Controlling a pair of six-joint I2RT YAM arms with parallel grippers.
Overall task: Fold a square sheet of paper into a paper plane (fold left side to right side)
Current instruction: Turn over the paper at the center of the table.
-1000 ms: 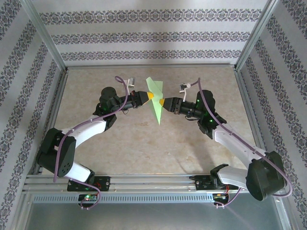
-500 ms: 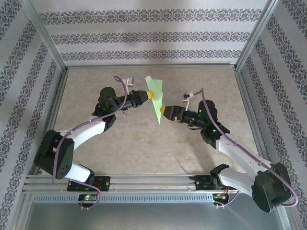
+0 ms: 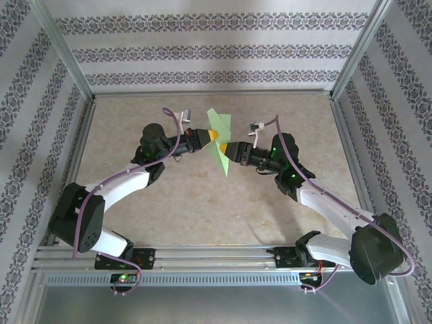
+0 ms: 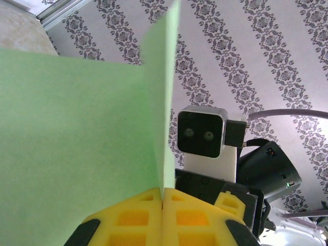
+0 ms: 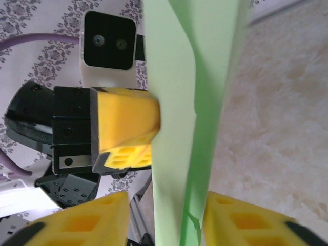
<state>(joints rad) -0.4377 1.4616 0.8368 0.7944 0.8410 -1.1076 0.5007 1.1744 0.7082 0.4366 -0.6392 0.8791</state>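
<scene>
Top external view, 1 moment, 2 arms.

Item 1: sheet of paper (image 3: 219, 125). Light green, folded into layers. It is clear of the tabletop (image 3: 169, 202) at mid-scene, between the 2 arms. Its broad end is far and it tapers to a point at the near end.

Item 2: left pincer (image 3: 211, 136). Reaches in from the left and is fully closed on the sheet of paper. In the left wrist view the 2 yellow pads (image 4: 128, 220) press together, and a crease of the sheet runs down into the seam between them. A large green panel spreads to the left of that crease.

Item 3: right pincer (image 3: 227, 150). Reaches in from the right, just near of the left pincer. Its jaws are part open and grip nothing. In the right wrist view 1 yellow finger (image 5: 77, 223) stands on each side of the sheet. A clear gap shows between the left-hand finger and the paper. Whether the other finger touches it cannot be told.

Item 4: tabletop. Beige, mottled, enclosed by walls (image 3: 216, 50) with striped patterned paper.
</scene>
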